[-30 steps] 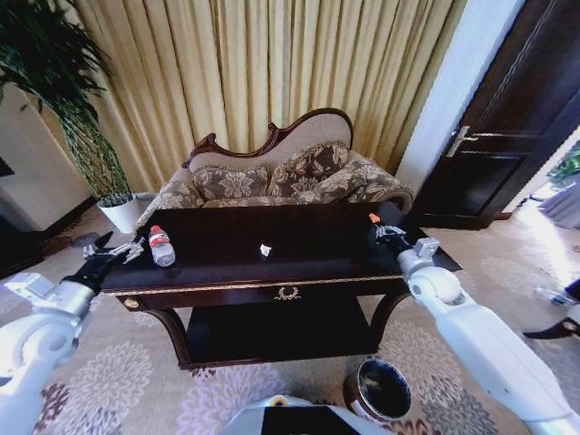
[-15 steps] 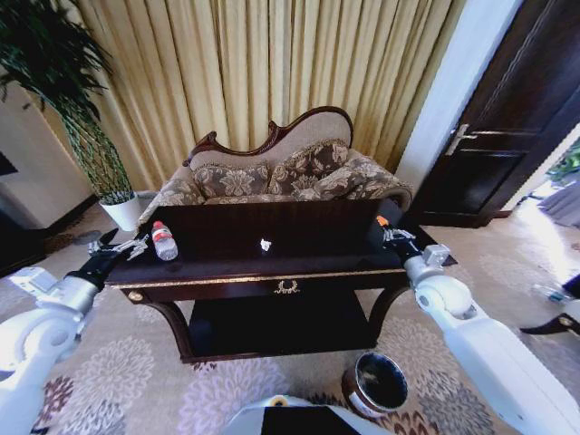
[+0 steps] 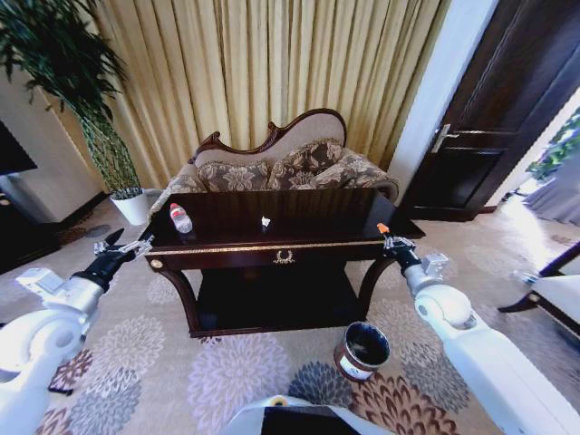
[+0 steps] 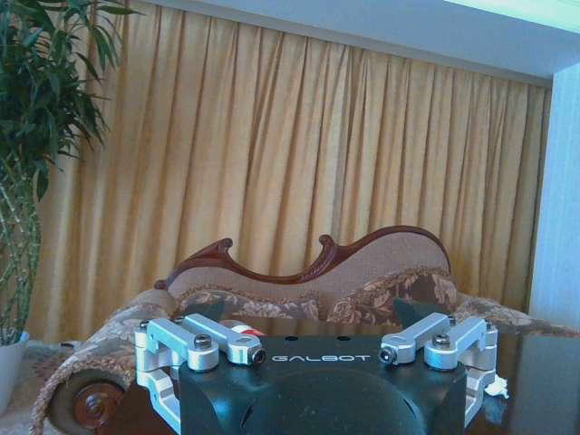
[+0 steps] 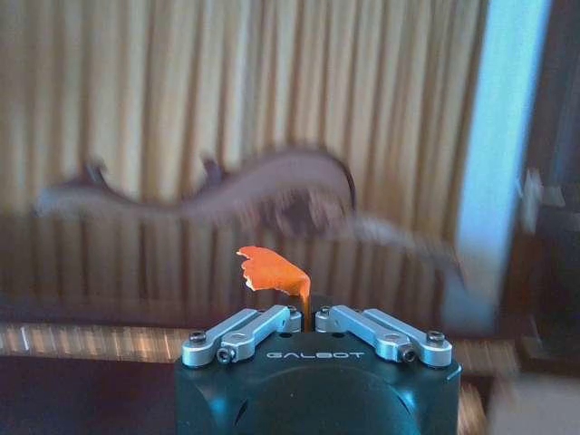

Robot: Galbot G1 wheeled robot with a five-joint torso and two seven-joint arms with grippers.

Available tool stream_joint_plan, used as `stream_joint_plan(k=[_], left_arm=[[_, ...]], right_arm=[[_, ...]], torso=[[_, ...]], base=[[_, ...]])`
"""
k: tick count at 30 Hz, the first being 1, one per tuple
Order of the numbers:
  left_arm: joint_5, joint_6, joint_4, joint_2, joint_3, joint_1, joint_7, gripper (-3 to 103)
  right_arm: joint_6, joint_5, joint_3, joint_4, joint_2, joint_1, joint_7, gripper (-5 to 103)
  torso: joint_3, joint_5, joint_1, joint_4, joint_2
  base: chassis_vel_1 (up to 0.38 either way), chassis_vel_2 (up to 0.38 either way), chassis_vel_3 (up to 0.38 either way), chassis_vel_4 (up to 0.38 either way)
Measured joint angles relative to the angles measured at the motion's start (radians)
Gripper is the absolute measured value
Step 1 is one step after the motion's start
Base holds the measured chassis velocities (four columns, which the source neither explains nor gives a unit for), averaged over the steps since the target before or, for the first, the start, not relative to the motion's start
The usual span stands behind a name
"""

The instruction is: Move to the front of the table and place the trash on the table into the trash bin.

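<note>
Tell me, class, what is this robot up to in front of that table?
The robot faces the table, both arms held forward off its front corners. The right pincer is shut on an orange scrap. The left pincer is open and holds nothing. A bottle and a white scrap lie on the tabletop. The bin stands on the carpet below the right arm.

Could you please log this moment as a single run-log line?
right gripper: jaws shut on orange scrap | left gripper: open, empty | bottle: on table | trash bin: floor
</note>
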Motion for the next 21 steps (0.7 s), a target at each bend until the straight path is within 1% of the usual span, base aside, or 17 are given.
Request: stream_joint_plan(k=[1, 2, 3, 5, 7, 8, 9, 10, 11, 13, 14, 15, 17, 18, 20, 21], left_arm=[[0.000, 0.000, 0.000, 0.000, 0.000, 0.000, 0.000, 100], [0.001, 0.000, -0.001, -0.003, 0.000, 0.001, 0.000, 100], [0.004, -0.001, -0.001, -0.007, 0.000, 0.003, 0.000, 100], [0.005, -0.001, -0.001, -0.008, 0.000, 0.003, 0.000, 100], [0.007, -0.002, -0.002, -0.011, 0.000, 0.003, 0.001, 100], [0.008, -0.002, -0.002, -0.012, 0.000, 0.001, 0.000, 100], [0.008, -0.002, -0.002, -0.012, 0.000, 0.001, 0.000, 100], [0.008, -0.002, -0.002, -0.013, 0.002, -0.005, -0.001, 100], [0.008, -0.002, -0.002, -0.013, 0.002, -0.005, -0.001, 100], [0.009, -0.002, -0.002, -0.017, 0.011, -0.014, -0.002, 100], [0.009, -0.002, -0.002, -0.017, 0.011, -0.014, -0.002, 100], [0.012, -0.002, -0.002, -0.019, 0.019, -0.020, -0.005, 100], [0.017, -0.002, -0.004, -0.023, 0.032, -0.026, -0.008, 100], [0.017, -0.002, -0.004, -0.023, 0.032, -0.026, -0.008, 100], [0.019, -0.002, -0.004, -0.024, 0.036, -0.027, -0.010, 100], [0.019, -0.002, -0.004, -0.024, 0.036, -0.027, -0.010, 100]], right_arm=[[0.000, 0.000, 0.000, 0.000, 0.000, 0.000, 0.000, 3], [-0.020, -0.001, 0.002, -0.020, 0.010, -0.011, 0.001, 3], [-0.044, -0.011, 0.007, -0.065, 0.029, -0.032, -0.010, 3], [-0.049, -0.018, 0.009, -0.091, 0.037, -0.041, -0.022, 3], [-0.061, -0.043, 0.030, -0.207, 0.069, -0.063, -0.069, 3], [-0.067, -0.059, 0.044, -0.268, 0.084, -0.070, -0.092, 3], [-0.067, -0.059, 0.044, -0.268, 0.084, -0.070, -0.092, 3], [-0.070, -0.087, 0.057, -0.326, 0.098, -0.075, -0.130, 3], [-0.070, -0.087, 0.057, -0.326, 0.098, -0.075, -0.130, 3], [-0.061, -0.157, 0.076, -0.414, 0.120, -0.082, -0.176, 3], [-0.061, -0.157, 0.076, -0.414, 0.120, -0.082, -0.176, 3], [-0.056, -0.189, 0.082, -0.454, 0.137, -0.088, -0.197, 3], [-0.035, -0.266, 0.090, -0.509, 0.168, -0.095, -0.227, 3], [-0.035, -0.266, 0.090, -0.509, 0.168, -0.095, -0.227, 3], [-0.004, -0.329, 0.089, -0.539, 0.191, -0.098, -0.240, 3], [-0.004, -0.329, 0.089, -0.539, 0.191, -0.098, -0.240, 3]], torso=[[0.000, 0.0000, 0.000, 0.0000, 0.000], [0.000, -0.0003, 0.000, 0.0004, 0.000], [0.000, -0.0002, 0.000, 0.0001, 0.000], [0.000, -0.0002, 0.001, -0.0002, -0.001], [0.001, 0.0001, 0.001, -0.0001, -0.001], [0.001, 0.0000, 0.001, -0.0005, -0.001], [0.001, 0.0000, 0.001, -0.0005, -0.001], [0.001, 0.0002, 0.001, -0.0005, -0.001], [0.001, 0.0002, 0.001, -0.0005, -0.001], [0.001, -0.0002, 0.001, -0.0002, -0.001], [0.001, -0.0002, 0.001, -0.0002, -0.001], [0.000, 0.0002, 0.001, -0.0004, -0.001], [0.000, -0.0002, 0.001, -0.0003, -0.001], [0.000, -0.0002, 0.001, -0.0003, -0.001], [0.000, -0.0002, 0.001, -0.0001, -0.001], [0.000, -0.0002, 0.001, -0.0001, -0.001]], base=[[0.052, -0.023, -0.024, 0.058], [0.000, 0.000, 0.000, 0.000], [0.000, 0.000, 0.000, 0.000], [0.000, 0.000, 0.000, 0.000], [0.000, 0.000, 0.000, 0.000], [0.000, 0.000, 0.000, 0.000], [0.000, 0.000, 0.000, 0.000], [0.000, 0.000, 0.000, 0.000], [0.000, 0.000, 0.000, 0.000], [0.000, 0.000, 0.000, 0.000], [0.000, 0.000, 0.000, 0.000], [0.000, 0.000, 0.000, 0.000], [0.000, 0.000, 0.000, 0.000], [0.000, 0.000, 0.000, 0.000], [0.000, 0.000, 0.000, 0.000], [0.000, 0.000, 0.000, 0.000]])
